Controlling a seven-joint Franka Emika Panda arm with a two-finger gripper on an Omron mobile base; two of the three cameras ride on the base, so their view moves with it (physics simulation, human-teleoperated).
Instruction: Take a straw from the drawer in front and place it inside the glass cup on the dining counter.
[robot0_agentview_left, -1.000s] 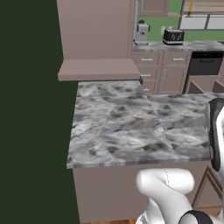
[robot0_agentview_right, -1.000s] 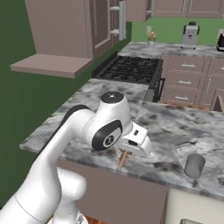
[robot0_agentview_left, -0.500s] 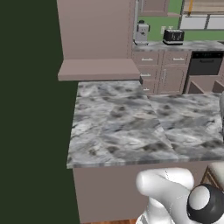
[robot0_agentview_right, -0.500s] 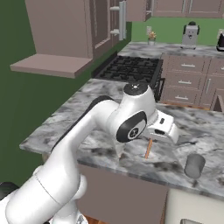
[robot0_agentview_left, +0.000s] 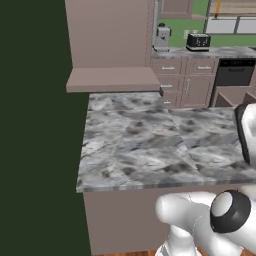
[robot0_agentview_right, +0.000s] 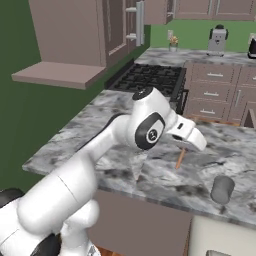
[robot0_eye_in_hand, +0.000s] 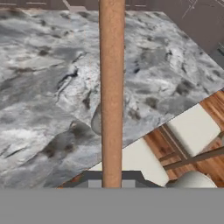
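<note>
My gripper hangs over the dining counter, shut on a thin brown straw that points down and ends a little above the marbled top. The glass cup, a small greyish tumbler, stands upright near the counter's front right edge, to the right of the straw and nearer the base. In the hand view the straw runs straight up the middle from the gripper, and the glass cup peeks out from behind it at the counter's edge. The drawer is partly in view beyond the counter.
White padded stools stand on the wood floor beyond the counter's edge. A black stove and taupe cabinets sit behind the counter. A toaster and a coffee machine rest on the far counter.
The arm has swung right across the counter, carrying the straw closer to the glass cup. The cup has not moved.
</note>
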